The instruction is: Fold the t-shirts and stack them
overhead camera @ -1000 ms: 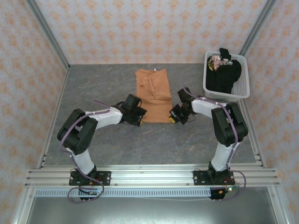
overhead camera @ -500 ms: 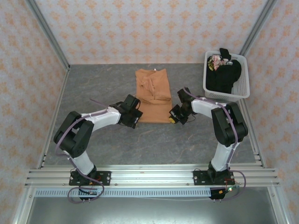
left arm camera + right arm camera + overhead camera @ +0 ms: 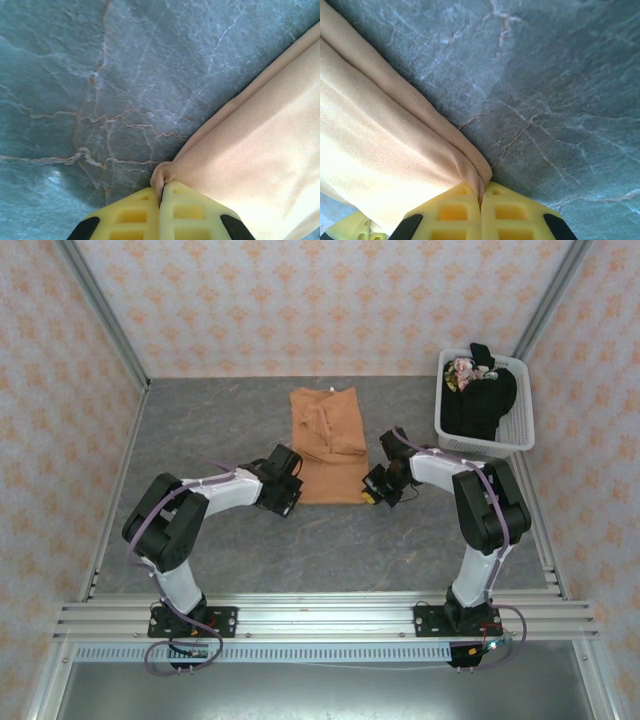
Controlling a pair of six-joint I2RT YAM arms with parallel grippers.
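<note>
My left claw is pinched shut on the near left corner of the orange-tan t-shirt, with a small nub of cloth bulging just above my yellow fingertips. My right claw is clamped the same way on the near right corner, so the hem runs between the two claws, low on the grey table. Ahead of both claws the shirt lies as a long narrow panel with creases bunched toward its far end. I judge its sides are already folded in and that the end-over-end fold is the step in hand. Farther off, beyond and to the right of my right claw, the black t-shirt sits heaped in the white basket. That one is not yet folded, and nothing is stacked.
</note>
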